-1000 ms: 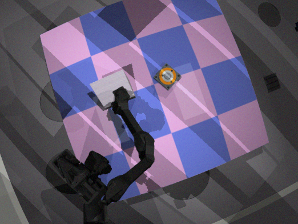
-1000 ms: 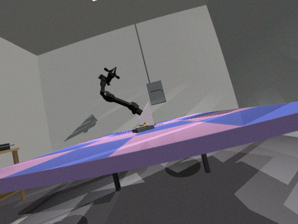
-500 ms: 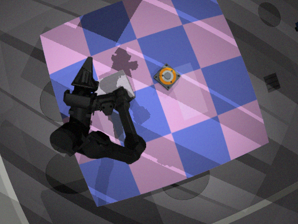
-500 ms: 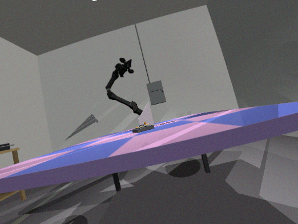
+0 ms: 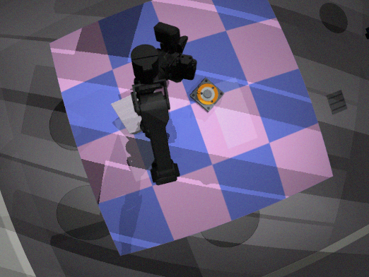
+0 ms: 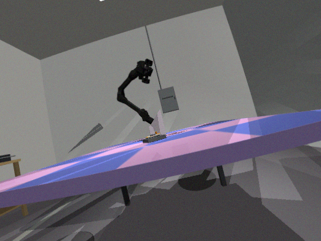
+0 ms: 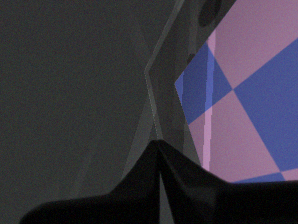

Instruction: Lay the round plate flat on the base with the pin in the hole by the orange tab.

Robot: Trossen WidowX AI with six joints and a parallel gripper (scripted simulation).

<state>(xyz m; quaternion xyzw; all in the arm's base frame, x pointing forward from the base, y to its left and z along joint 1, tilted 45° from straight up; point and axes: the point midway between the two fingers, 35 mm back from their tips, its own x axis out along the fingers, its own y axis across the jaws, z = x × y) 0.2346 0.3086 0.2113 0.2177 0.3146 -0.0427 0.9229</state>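
Observation:
The round plate (image 5: 207, 85) (image 6: 149, 136) is an orange ring around a pale centre. It sits on the dark square base (image 5: 206, 108) (image 6: 155, 139), around the grey post (image 5: 208, 94). Its small orange tab (image 6: 156, 133) stands up in the exterior view. The pin and the tab's hole are too small to make out, and I cannot tell whether the plate lies flat. My gripper (image 7: 156, 145) is shut and empty, its fingertips meeting in the wrist view. It is high in the air, well away from the plate, and no part of the arm touches the plate.
A pale upright panel (image 5: 126, 114) (image 6: 158, 122) stands on the checkered table (image 5: 184, 215) (image 6: 172, 160) beside the arm. The arm (image 5: 159, 138) (image 6: 126, 83) rises next to it and bends over above the table. A grey cabinet (image 6: 168, 99) hangs on the back wall.

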